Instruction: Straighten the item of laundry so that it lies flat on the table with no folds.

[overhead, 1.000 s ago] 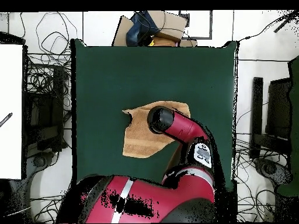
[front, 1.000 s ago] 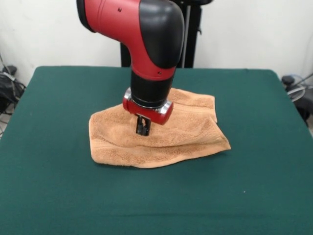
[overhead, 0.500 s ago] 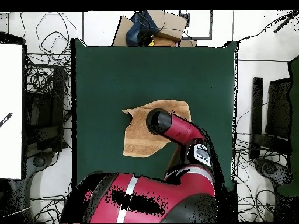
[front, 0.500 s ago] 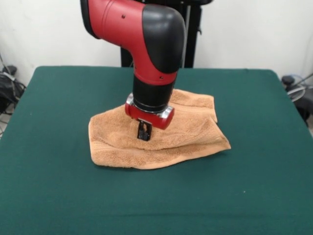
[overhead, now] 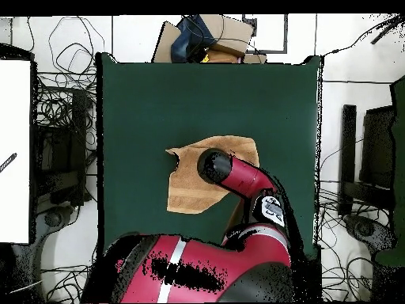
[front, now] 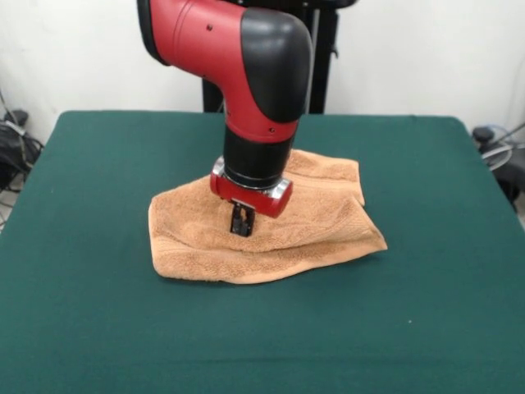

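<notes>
Small black two-finger gripper under red wrist ring: tips down on orange-tan terry towel, fingers look close together, pressing on upper layer near its middle. Towel lies folded, bunched, on dark green felt table, roughly centre. Advice: grip top layer only, lift, draw outward to unfold.

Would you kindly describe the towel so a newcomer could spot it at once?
Find the big dark green table. Near its middle, under the red and black arm's gripper, lies the towel. It is the only orange-tan thing there, rumpled and folded over itself.
</notes>
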### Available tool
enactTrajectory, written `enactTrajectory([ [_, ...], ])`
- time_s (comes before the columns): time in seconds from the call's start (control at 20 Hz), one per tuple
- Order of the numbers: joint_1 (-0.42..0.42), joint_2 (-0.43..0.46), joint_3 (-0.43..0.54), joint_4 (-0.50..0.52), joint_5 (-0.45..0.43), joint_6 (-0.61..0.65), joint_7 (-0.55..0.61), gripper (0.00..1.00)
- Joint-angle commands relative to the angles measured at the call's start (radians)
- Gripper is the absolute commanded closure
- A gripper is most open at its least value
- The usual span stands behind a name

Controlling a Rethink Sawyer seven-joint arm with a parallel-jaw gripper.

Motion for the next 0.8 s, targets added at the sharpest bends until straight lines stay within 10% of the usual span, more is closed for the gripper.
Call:
enactTrajectory([
  [0.05,-0.017,0.076,0.154,0.07,-0.041,-0.098,0.149,1.0],
  [0.8,-0.092,0.119,0.179,0.036,-0.12,-0.07,0.07,1.0],
])
